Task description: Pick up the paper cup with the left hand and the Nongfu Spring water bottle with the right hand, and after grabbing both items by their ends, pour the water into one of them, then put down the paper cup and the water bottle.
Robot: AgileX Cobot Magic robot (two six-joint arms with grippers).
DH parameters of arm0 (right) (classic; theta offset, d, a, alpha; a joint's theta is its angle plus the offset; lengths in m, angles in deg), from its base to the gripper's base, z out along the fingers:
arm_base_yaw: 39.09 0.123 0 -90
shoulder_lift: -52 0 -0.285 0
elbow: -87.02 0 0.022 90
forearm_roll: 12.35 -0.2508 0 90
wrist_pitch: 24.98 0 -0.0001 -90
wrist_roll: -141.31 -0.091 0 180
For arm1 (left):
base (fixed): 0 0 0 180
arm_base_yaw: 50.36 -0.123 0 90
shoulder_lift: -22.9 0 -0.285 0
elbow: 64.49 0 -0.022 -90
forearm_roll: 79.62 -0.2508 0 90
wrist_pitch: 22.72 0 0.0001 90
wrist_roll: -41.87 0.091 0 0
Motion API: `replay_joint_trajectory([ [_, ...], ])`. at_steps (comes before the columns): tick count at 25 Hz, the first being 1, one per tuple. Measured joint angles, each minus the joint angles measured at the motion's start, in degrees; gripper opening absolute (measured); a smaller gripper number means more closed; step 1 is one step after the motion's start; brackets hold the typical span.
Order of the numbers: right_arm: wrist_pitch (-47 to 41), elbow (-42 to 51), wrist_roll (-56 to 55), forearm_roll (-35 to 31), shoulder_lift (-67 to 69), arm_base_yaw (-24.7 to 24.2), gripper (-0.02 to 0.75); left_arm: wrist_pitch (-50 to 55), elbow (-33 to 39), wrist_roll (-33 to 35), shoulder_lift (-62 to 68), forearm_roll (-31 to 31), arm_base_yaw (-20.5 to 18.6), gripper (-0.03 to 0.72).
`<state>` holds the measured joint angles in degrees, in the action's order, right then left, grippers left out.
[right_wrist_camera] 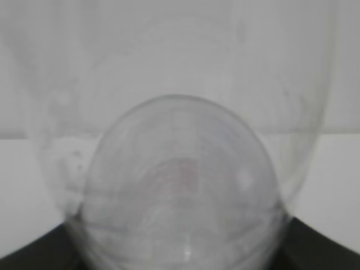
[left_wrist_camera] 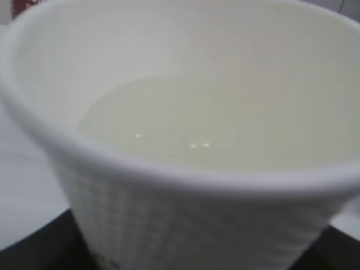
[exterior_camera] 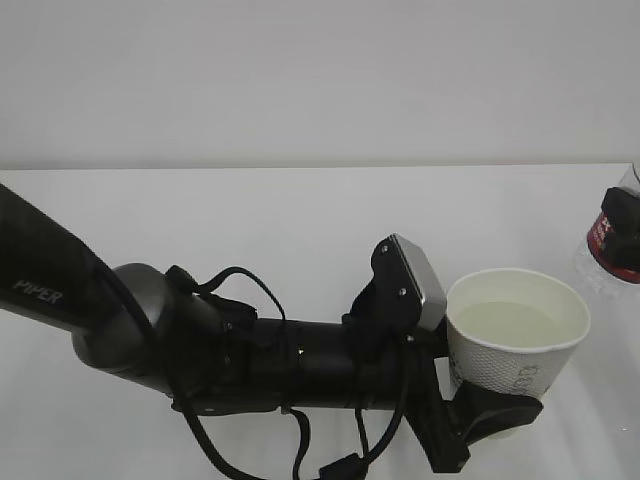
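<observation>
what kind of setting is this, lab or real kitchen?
Likely a lab bench, not a kitchen: a bare white table against a blank white wall, with only the paper cup of water and a water bottle in view.

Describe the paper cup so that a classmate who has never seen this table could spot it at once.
Follow the thick black arm to its left pincer at the lower right of the white table. There sits the paper cup, white and tapered, holding pale water. Unlike the red-labelled clear bottle beside it, it is opaque.
</observation>
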<state>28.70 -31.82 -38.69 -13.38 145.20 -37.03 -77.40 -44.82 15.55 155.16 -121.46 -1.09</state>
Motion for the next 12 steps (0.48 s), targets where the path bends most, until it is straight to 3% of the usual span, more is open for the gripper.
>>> replay_joint_trajectory([
  [12, 9.4, -0.4, -0.4, 0.0, 10.3, 0.0, 0.413, 0.0, 0.0, 0.0, 0.0, 0.0, 0.0, 0.529],
])
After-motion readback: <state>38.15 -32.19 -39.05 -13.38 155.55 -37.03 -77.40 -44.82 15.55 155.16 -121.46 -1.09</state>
